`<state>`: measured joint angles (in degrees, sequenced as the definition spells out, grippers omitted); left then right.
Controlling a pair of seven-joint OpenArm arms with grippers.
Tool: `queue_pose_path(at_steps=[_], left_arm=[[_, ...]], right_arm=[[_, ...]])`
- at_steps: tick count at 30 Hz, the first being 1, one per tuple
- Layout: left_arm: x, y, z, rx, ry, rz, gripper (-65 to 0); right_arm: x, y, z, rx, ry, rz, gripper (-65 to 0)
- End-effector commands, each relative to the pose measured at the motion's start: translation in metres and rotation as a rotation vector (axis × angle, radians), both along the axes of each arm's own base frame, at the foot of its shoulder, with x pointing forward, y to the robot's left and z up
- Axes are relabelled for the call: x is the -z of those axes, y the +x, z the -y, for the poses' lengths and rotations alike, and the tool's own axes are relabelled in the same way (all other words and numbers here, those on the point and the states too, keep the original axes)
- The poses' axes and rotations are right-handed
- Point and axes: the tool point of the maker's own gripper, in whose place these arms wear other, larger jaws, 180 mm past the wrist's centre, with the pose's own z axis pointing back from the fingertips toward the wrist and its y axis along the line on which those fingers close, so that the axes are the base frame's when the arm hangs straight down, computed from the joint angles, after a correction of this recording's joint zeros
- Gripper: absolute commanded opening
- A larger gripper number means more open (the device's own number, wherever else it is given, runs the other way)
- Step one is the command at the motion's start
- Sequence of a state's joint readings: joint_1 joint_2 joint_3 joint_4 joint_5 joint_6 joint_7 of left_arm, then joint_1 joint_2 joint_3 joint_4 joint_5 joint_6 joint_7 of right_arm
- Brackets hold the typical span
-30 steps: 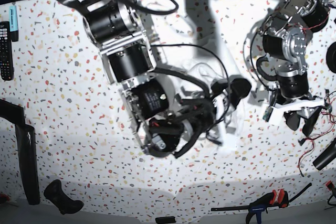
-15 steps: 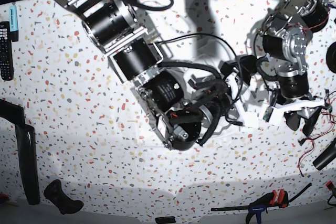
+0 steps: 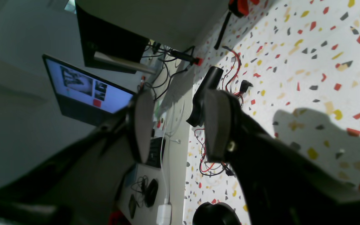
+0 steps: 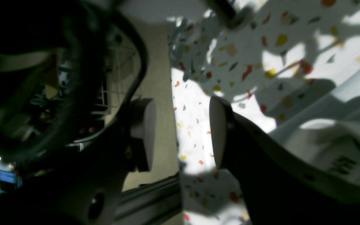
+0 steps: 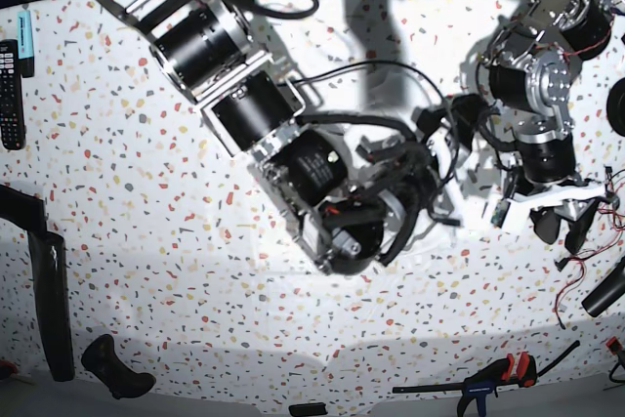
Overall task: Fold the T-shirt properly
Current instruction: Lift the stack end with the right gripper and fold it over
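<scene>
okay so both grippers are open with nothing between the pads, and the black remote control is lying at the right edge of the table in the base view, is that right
Not quite. In the base view the black remote control lies at the left edge of the table, not the right. The rest holds: the wrist views show the left gripper and right gripper open, with nothing between the pads.

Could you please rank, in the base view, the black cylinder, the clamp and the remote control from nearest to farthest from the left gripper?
From the left gripper:
1. black cylinder, just below it at the right edge.
2. clamp, along the bottom edge.
3. remote control, at the far left edge.
</scene>
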<state>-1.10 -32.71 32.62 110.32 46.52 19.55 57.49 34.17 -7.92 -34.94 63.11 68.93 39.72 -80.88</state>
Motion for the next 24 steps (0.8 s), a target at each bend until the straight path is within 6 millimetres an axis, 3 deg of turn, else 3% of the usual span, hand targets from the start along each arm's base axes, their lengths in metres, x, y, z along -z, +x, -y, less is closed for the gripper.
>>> queue_pose_path(at_steps=[1,9,15,19,22,24], left_arm=[[-0.018,0.003,-0.001,0.007,0.017,0.059,-39.0],[-0.027,0.008,-0.007,0.004,0.042,0.08,-39.0],[-0.069,0.021,-0.035,-0.044,0.105,0.177,-39.0],[-0.1,0.026,-0.059,-0.1,0.134,0.251,-39.0],[-0.12,0.025,-0.077,-0.146,0.147,0.297,-39.0],[-0.131,0.022,-0.09,-0.183,0.147,0.334,-39.0]], right_arm=[[-0.024,0.002,-0.012,-0.023,0.067,0.031,-37.0],[-0.053,0.015,-0.015,-0.026,0.123,0.075,-37.0],[-0.074,0.011,-0.018,-0.048,0.185,0.105,-37.0],[-0.098,0.011,-0.017,-0.05,0.249,0.181,-37.0],[-0.114,0.026,-0.01,0.007,0.269,0.275,-37.0],[-0.119,0.047,0.0,0.085,0.254,0.338,-37.0]])
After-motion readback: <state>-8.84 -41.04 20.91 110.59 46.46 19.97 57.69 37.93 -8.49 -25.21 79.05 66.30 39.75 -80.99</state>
